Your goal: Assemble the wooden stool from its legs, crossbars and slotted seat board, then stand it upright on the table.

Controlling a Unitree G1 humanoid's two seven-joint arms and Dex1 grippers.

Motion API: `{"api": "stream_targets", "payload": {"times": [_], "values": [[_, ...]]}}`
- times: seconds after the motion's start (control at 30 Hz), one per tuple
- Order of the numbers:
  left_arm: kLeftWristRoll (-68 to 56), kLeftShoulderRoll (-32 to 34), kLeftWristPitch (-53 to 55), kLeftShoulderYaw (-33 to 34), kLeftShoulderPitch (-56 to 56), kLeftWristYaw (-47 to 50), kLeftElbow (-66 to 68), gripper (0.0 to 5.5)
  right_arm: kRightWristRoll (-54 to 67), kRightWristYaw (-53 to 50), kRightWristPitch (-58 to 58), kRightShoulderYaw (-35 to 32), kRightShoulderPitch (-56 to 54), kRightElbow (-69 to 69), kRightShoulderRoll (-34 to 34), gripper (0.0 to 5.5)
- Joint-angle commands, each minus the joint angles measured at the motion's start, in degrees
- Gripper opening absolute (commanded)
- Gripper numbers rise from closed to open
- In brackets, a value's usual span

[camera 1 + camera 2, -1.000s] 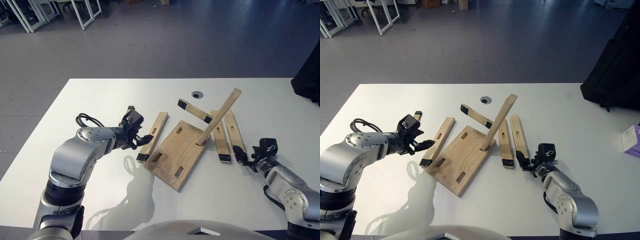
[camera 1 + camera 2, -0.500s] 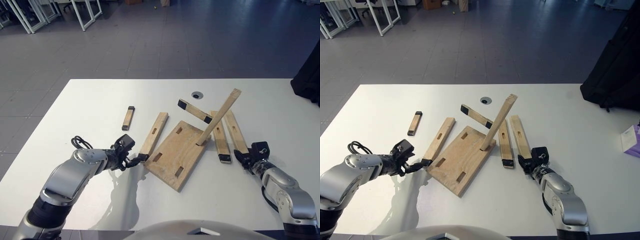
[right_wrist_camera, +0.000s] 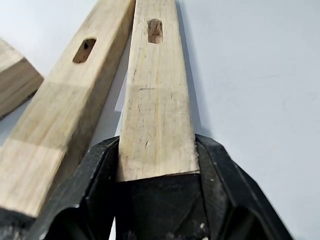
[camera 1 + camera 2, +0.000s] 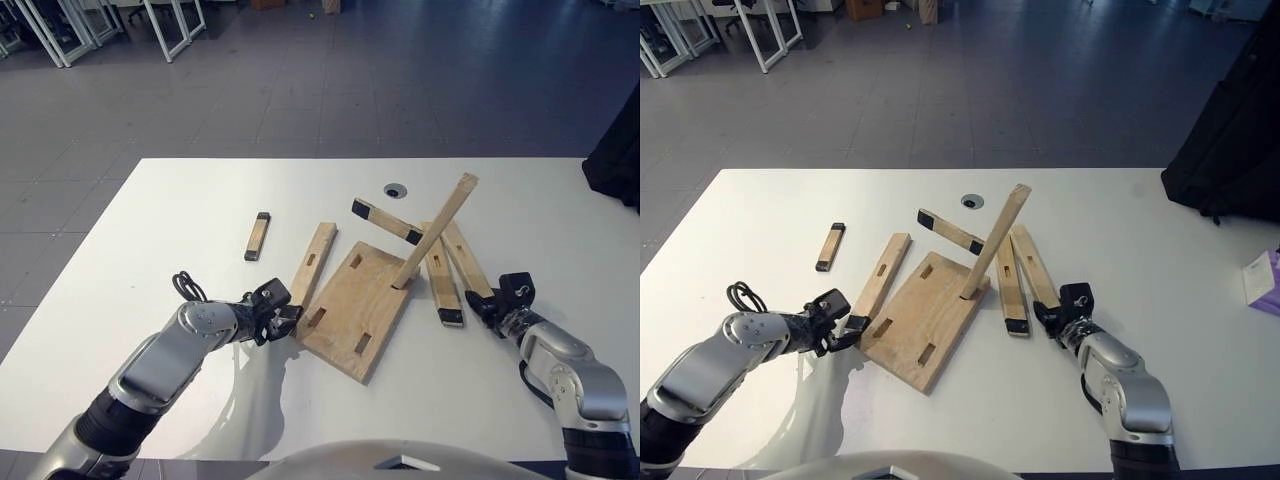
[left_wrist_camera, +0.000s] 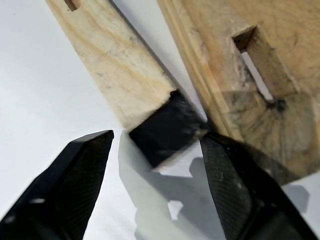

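Note:
The slotted seat board (image 4: pixel 355 310) lies flat mid-table with one leg (image 4: pixel 435 230) standing tilted in a slot. A slotted leg (image 4: pixel 312 262) lies along its left edge. My left gripper (image 4: pixel 280 318) is open at the table surface, its fingers (image 5: pixel 80 165) either side of that leg's black-capped end (image 5: pixel 165 131). Right of the board lie two more legs (image 4: pixel 440 285) and a black-tipped piece (image 4: pixel 385 220) behind. My right gripper (image 4: pixel 490 302) is shut on the black end of the outer leg (image 3: pixel 156 100). A short crossbar (image 4: pixel 259 236) lies apart at the left.
A round cable hole (image 4: pixel 395 188) sits in the white table (image 4: pixel 180 220) behind the parts. A black bag (image 4: pixel 1230 120) stands off the table's right side, and a purple-white box (image 4: pixel 1265 280) lies at the right edge.
My left gripper left the short crossbar, dropped toward the near edge, then slid right to the leg's black tip. My right gripper crept forward along the outer leg's end.

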Motion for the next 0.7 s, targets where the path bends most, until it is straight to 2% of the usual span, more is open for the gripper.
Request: {"api": "stream_targets", "payload": {"times": [0.03,0.1,0.2,0.27,0.33,0.43,0.53,0.7], "values": [[-4.58,-3.03,9.10,-4.56,1.01,-0.43,-8.60,3.17,0.99,-1.41,0.71,-6.05,-7.86,1.72,-2.29,2.01],[-5.14,-5.02,12.07,-4.51,0.26,1.53,-9.58,3.17,1.25,-1.62,1.35,-7.32,-10.67,2.11,-2.51,2.01],[-6.48,-3.42,13.50,-1.64,0.02,0.96,-9.59,3.17,1.69,-1.26,1.69,-8.05,-12.68,0.92,-2.44,2.01],[-14.34,-5.34,14.97,9.19,-1.67,-4.36,-10.17,3.17,5.31,0.91,2.71,-9.07,-15.28,-3.20,-2.70,2.01],[-28.69,-10.27,16.35,24.75,-7.67,-11.08,-7.57,3.17,14.90,4.68,6.62,-11.00,-20.78,-8.97,-3.25,2.01],[-46.70,-13.96,16.17,37.02,-16.07,-16.25,1.30,3.17,32.67,9.02,13.61,-13.55,-28.89,-14.13,-4.93,2.01],[-58.44,-16.40,15.96,41.38,-20.50,-15.28,9.33,3.17,48.95,9.45,18.39,-13.96,-32.56,-15.11,-5.55,2.01],[-66.31,-17.43,14.03,40.99,-23.08,-12.94,18.00,3.17,59.22,7.49,19.99,-5.79,-30.19,-16.40,-3.99,2.01]]}}
